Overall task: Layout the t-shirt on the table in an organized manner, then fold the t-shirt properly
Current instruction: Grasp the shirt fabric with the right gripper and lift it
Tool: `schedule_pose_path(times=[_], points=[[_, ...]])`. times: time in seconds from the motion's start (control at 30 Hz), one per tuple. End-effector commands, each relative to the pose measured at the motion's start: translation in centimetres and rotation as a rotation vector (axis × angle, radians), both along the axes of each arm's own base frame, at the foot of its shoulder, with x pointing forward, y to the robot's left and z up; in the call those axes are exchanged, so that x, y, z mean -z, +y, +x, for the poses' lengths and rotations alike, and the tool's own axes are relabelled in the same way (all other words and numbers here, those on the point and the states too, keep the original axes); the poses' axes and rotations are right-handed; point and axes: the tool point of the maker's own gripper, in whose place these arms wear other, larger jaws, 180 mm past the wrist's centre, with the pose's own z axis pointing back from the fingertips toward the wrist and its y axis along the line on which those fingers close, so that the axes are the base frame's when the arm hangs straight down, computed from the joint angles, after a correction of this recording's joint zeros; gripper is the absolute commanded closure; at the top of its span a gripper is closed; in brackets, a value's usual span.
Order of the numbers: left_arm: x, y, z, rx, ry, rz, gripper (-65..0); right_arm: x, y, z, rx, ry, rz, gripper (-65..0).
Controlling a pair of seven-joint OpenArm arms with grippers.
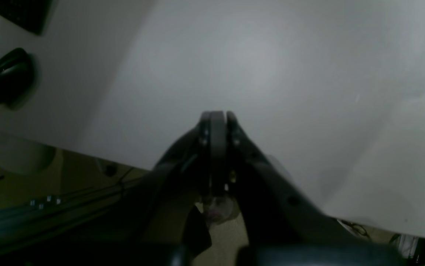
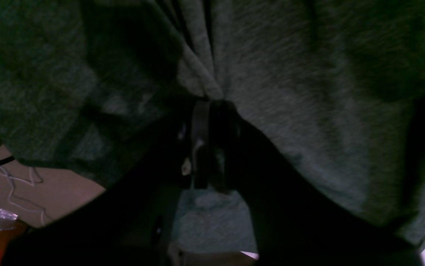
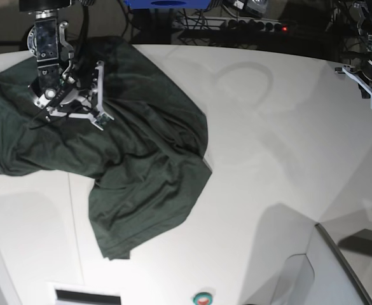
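The white table point(image 3: 249, 159) fills the base view, and the dark green t-shirt point(image 3: 128, 165) lies crumpled across its upper left. The right gripper point(image 2: 209, 105), at upper left, has its jaws pinched on a shirt fold. The left gripper point(image 1: 218, 116), at upper right, hangs over bare table, jaws pressed together and empty.

My two wrist views are dim and soft. In the left wrist view the table point(image 1: 271, 74) shows a faint pale glare patch at upper centre, darkening toward the corners. In the right wrist view the t-shirt point(image 2: 290, 92) is grainy, murky and slightly blurred, with deep shadow folds. The base view is brighter and sharper, with soft grey shadows across the lower right of the tabletop.
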Motion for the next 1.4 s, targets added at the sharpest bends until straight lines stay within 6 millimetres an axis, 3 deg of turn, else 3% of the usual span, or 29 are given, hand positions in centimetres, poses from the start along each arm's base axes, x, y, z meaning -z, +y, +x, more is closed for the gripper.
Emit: schedule_pose_path(times=[0.0, 0.23, 0.57, 0.73, 0.8, 0.93, 0.97, 1.13, 1.3, 1.37], points=[[-1.3, 0.8, 0.7, 0.006, -0.032, 0.032, 0.0, -0.9, -0.1, 1.1, 0.004, -0.042, 0.002, -4.8], [-1.3, 0.8, 0.7, 0.006, -0.033, 0.032, 0.0, -1.5, -0.3, 1.1, 0.007, -0.060, -0.005, -4.2], [-1.4, 0.9, 0.8, 0.003, -0.036, 0.033, 0.0, -4.2, -1.2, 0.4, 0.003, -0.116, -0.054, -4.1], [-1.3, 0.7, 0.9, 0.009, -0.035, 0.031, 0.0, -3.9, -0.9, 1.0, 0.001, -0.109, -0.049, -5.1], [-1.3, 0.7, 0.9, 0.009, -0.035, 0.031, 0.0, -3.1, -0.9, 1.3, 0.004, -0.088, -0.047, -9.6], [-1.4, 0.8, 0.8, 0.005, -0.037, 0.033, 0.0, -1.5, -0.9, 1.1, 0.008, -0.037, -0.039, -28.5], [-1.3, 0.8, 0.8, 0.005, -0.036, 0.033, 0.0, -1.4, -0.8, 1.2, 0.007, -0.040, -0.031, -29.1], [-1.3, 0.9, 0.6, 0.004, -0.033, 0.033, 0.0, -0.6, -0.3, 0.8, 0.007, -0.026, -0.008, -23.6], [-1.4, 0.9, 0.8, 0.004, -0.035, 0.035, 0.0, 0.0, -0.4, 0.2, 0.011, -0.001, -0.008, 0.0], [-1.4, 0.9, 0.8, 0.003, -0.036, 0.033, 0.0, -0.3, -0.5, 0.3, 0.013, -0.011, -0.011, -1.1]])
